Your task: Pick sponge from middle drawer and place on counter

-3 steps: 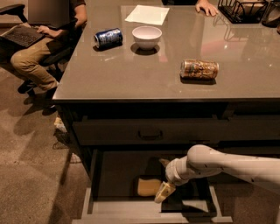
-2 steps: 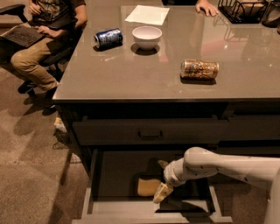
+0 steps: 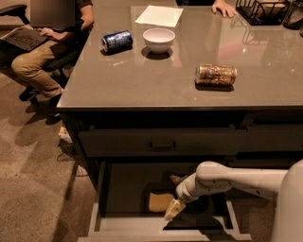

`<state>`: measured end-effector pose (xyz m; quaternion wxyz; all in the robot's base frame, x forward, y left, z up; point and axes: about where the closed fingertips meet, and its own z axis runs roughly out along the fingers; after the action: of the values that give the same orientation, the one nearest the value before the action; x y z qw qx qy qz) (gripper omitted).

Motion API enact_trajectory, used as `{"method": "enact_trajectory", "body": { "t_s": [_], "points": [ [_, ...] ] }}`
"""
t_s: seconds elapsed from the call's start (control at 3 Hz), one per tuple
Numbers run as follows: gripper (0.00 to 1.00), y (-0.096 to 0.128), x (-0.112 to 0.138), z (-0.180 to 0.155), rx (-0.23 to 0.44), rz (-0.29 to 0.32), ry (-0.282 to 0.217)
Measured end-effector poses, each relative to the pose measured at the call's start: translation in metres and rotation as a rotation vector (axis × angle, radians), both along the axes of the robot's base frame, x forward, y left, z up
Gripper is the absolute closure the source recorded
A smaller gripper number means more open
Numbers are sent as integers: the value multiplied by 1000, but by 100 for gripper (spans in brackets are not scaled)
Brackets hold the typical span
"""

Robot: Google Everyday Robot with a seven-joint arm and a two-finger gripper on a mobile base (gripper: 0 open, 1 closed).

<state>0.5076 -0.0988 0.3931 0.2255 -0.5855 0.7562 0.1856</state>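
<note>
The middle drawer [image 3: 128, 189] stands pulled out toward the near side, below the counter [image 3: 156, 80]. Inside it, the sponge [image 3: 160, 202] lies flat on the dark floor, close to the drawer's near edge and a little right of its middle. The robot's pale arm [image 3: 236, 182] comes in from the right and angles down into the drawer. Its gripper [image 3: 174, 208] sits low inside, just to the right of the sponge, at or against the sponge's near right corner. The claw is apart, and it does not have hold of the sponge.

Above the open drawer is a closed drawer front with a small curved handle [image 3: 162, 143]. On the counter, a gold-brown can [image 3: 216, 74] lies on its side toward the right. A white bowl [image 3: 158, 38] stands farther back, and a blue can [image 3: 117, 40] lies just to its left. A sheet of paper [image 3: 159, 15] rests near the far edge, and a wire basket [image 3: 260, 10] sits in the far right corner. A seated person [image 3: 45, 56] is at the far left, beside the counter.
</note>
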Motion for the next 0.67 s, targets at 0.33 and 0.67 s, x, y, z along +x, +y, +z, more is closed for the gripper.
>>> {"method": "enact_trajectory", "body": {
  "t_s": [0.33,0.67],
  "points": [
    [0,2,1,-13,2,-1,19],
    [0,7,-3,-23,8,-1,32]
  ]
}}
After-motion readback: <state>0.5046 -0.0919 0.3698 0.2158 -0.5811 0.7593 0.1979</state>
